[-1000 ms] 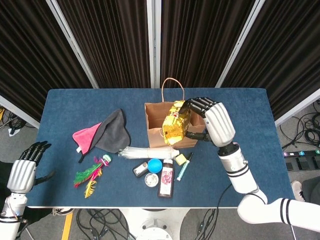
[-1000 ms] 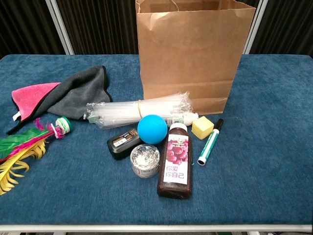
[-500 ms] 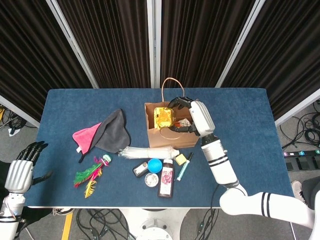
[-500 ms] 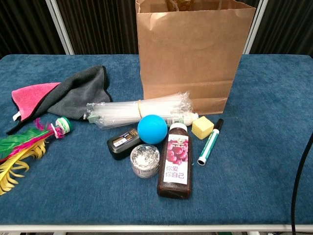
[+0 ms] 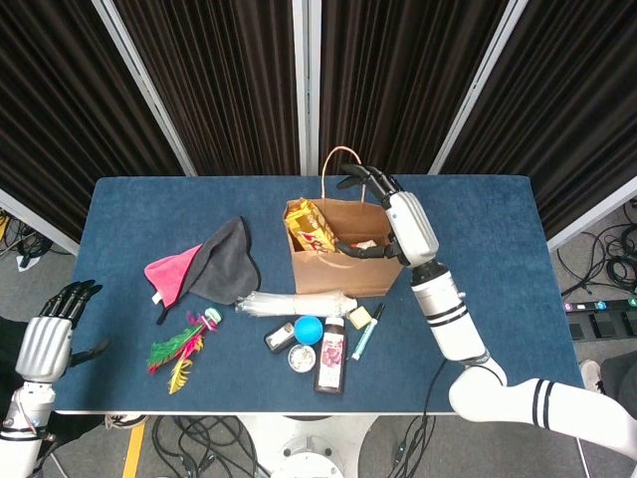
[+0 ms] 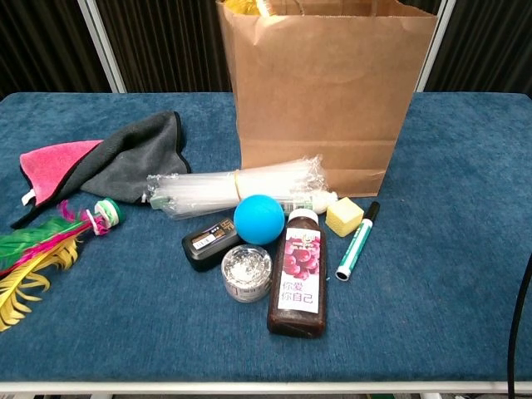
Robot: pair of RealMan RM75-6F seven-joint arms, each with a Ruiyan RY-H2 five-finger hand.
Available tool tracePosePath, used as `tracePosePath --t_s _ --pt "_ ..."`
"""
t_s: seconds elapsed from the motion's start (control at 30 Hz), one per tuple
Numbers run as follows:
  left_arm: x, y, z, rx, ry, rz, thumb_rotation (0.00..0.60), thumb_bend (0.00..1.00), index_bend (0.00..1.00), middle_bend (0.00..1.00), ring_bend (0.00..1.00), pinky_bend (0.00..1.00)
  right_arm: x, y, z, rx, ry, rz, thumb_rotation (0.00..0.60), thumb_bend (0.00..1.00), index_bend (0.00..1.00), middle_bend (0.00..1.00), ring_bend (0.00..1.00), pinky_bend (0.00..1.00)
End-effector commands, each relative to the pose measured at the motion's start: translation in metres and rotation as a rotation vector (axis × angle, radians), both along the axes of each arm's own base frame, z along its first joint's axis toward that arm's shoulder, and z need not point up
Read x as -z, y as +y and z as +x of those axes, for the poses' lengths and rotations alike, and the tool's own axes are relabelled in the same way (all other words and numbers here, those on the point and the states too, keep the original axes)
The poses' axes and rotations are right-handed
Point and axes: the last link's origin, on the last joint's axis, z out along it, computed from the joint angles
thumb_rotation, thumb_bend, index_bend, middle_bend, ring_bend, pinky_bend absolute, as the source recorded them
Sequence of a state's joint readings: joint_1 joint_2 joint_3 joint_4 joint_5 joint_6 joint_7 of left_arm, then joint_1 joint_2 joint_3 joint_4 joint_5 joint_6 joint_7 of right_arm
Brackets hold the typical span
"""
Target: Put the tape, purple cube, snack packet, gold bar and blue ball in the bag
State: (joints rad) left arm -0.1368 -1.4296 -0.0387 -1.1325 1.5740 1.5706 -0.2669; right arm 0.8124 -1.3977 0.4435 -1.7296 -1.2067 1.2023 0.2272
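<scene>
- Nearest me, low in the chest view, lies a dark juice bottle (image 6: 298,274) with a silvery round tin (image 6: 248,271) just left of it and a small black case (image 6: 210,243) beyond that; none of these are mine to pack.
- The blue ball (image 6: 258,219) sits just behind them, touching the bundle of clear plastic-wrapped tubes (image 6: 237,190). It is not yet in the bag, so that step remains.
- A yellow cube (image 6: 344,216) and a green marker (image 6: 357,241) lie right of the bottle; feathers (image 6: 33,258) and a grey-and-pink cloth (image 6: 100,162) lie at the left.
- My left hand (image 5: 45,339) hangs off the table's lower left corner in the head view, holding nothing, fingers loosely curled.
- The brown paper bag (image 6: 324,91) stands upright at centre. The snack packet (image 5: 311,225), yellow and red, rests inside against its left wall.
- My right hand (image 5: 383,214) is over the bag's mouth, fingers spread around the rim and gripping nothing that I can see.
- I can't spot the tape, purple cube or gold bar on the table; I judge they may be inside already, but the bag hides its depths.
</scene>
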Motion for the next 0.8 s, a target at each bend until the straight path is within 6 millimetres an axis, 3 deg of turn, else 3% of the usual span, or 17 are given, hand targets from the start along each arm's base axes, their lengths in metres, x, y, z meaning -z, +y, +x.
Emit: tracePosePath --t_s 0.03,0.2,0.43,0.63,0.8 --pt "0.000 0.001 0.001 0.003 -0.001 -0.001 0.600 0.22 0.22 0.26 0.16 0.25 -0.017 0.007 0.005 -0.075 -0.023 -0.096 0.600 0.00 0.14 0.29 0.12 0.14" --pt "0.001 0.002 0.003 0.004 -0.005 -0.007 0.600 0.22 0.22 0.26 0.16 0.25 -0.040 0.026 0.010 -0.177 0.011 -0.226 0.600 0.00 0.14 0.30 0.12 0.14" --pt "0.003 0.000 0.004 0.007 -0.009 -0.007 0.600 0.22 0.22 0.26 0.16 0.25 -0.056 0.076 0.013 -0.336 0.158 -0.293 0.600 0.00 0.20 0.36 0.19 0.21" --pt "0.000 -0.001 0.006 0.013 -0.008 0.007 0.600 0.22 0.22 0.26 0.16 0.25 -0.039 0.121 0.002 -0.412 0.384 -0.157 0.600 0.00 0.26 0.37 0.23 0.28" --pt "0.000 -0.003 0.007 0.008 -0.016 0.010 0.600 0.22 0.22 0.26 0.16 0.25 -0.010 0.131 -0.016 -0.418 0.620 -0.030 0.600 0.00 0.28 0.38 0.25 0.32"
